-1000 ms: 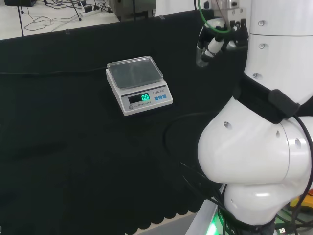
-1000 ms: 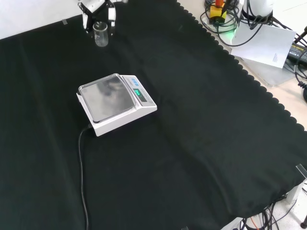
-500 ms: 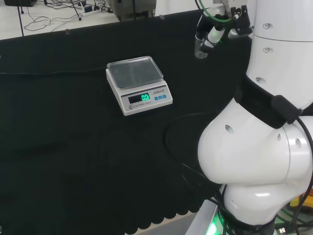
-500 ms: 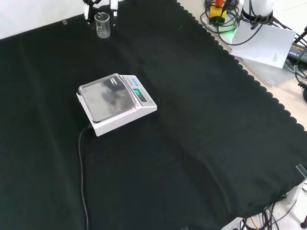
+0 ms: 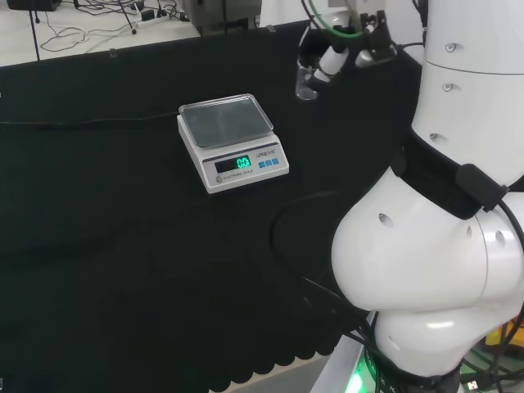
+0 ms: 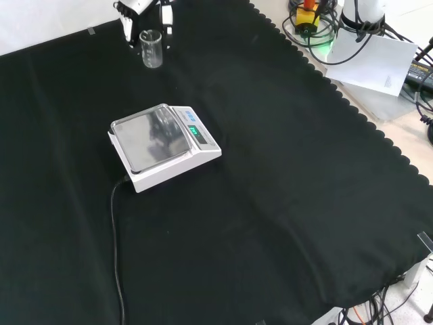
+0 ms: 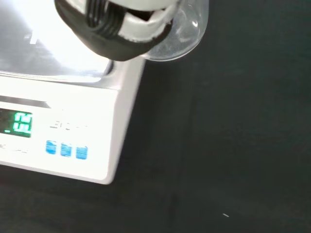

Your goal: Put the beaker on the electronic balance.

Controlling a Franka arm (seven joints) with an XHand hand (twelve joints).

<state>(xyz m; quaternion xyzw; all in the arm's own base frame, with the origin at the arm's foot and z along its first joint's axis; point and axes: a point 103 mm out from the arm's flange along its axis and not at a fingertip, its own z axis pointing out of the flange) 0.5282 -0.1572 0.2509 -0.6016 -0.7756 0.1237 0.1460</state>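
— Beaker (image 6: 151, 49) first: where is it?

— Up in the air, in the hand (image 6: 143, 13). The fingers (image 6: 166, 17) are curled round its sides and pinch it. It is clear glass and stands upright.

— And the balance (image 6: 162, 145)?

— It sits on the black table (image 6: 284, 169), well apart from the beaker. In the front view the beaker is above it, near the far edge of the cloth. In the head view the beaker (image 5: 307, 83) is up and to the right of the balance (image 5: 232, 140).

— Is the balance on?

— Yes — its little screen (image 5: 243, 162) glows green. The pan (image 5: 225, 122) on top is bare. A black cord (image 6: 116, 250) runs from it across the cloth.
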